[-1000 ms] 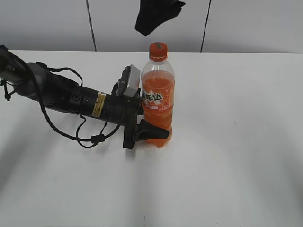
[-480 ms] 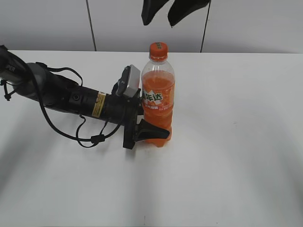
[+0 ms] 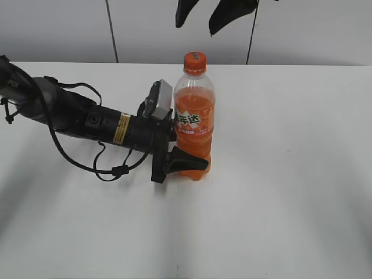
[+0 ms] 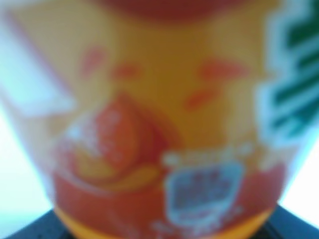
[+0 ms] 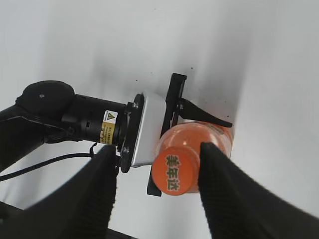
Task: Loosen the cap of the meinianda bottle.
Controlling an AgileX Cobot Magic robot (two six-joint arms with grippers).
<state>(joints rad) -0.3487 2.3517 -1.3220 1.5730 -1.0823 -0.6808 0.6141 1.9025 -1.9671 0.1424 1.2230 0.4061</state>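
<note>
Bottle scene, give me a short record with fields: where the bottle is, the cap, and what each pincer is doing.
bottle: upright on the white table, orange drink inside
cap: orange, on the neck, nothing touching it
left pincer: shut on the bottle's lower body from the side
right pincer: open, above the cap, one finger on either side in the right wrist view

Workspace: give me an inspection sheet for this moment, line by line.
Surface: white table, bare around the bottle.
Job's things: bottle upright, orange drink inside; cap on the neck.
Clutter: nothing seen.
Grippers: left claw shut on the bottle's lower body from the side; right claw open above the cap, fingers either side, not touching.
Cables: black cable loops beside the left arm on the table.
Surroundings: pale wall panels behind.
</note>
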